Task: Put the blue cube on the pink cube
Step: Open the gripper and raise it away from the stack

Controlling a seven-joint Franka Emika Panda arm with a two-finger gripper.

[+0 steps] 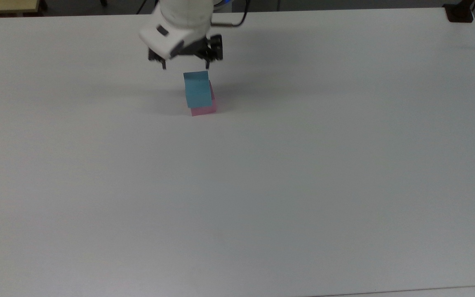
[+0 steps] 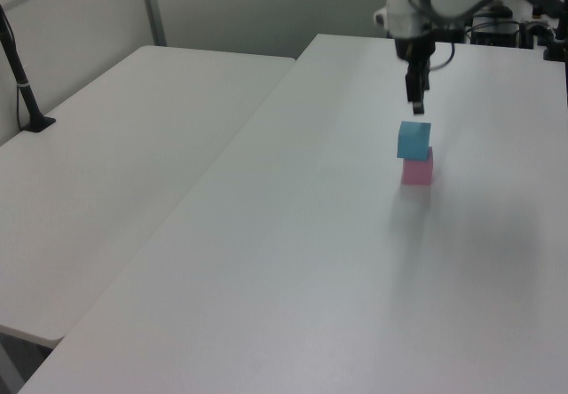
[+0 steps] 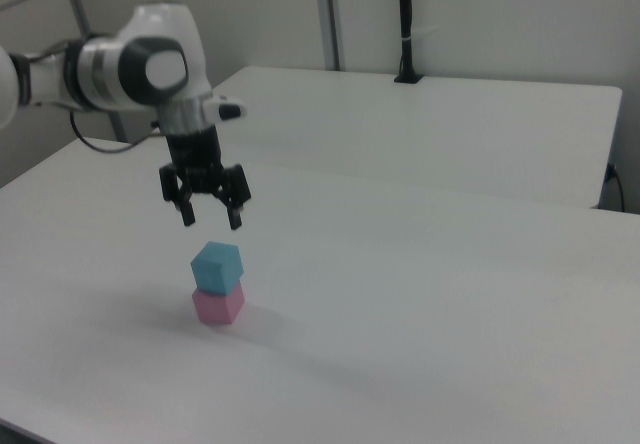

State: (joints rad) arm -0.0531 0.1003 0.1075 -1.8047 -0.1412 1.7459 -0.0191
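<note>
Plainly, white table (image 1: pixel 303 185) bears stacked cubes.

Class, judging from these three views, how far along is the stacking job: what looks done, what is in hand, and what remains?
Done: the blue cube rests on the pink cube, turned slightly askew and overhanging a little toward the top view's left. In hand: nothing; the gripper hangs open above the stack, apart from the blue cube. Left: seemingly only moving the arm away over the table; the stack looks upright.

blue cube (image 1: pixel 198 88): 1 | pink cube (image 1: pixel 204 109): 1 | gripper (image 1: pixel 185 66): 1 | tables (image 2: pixel 266 261): 2
</note>
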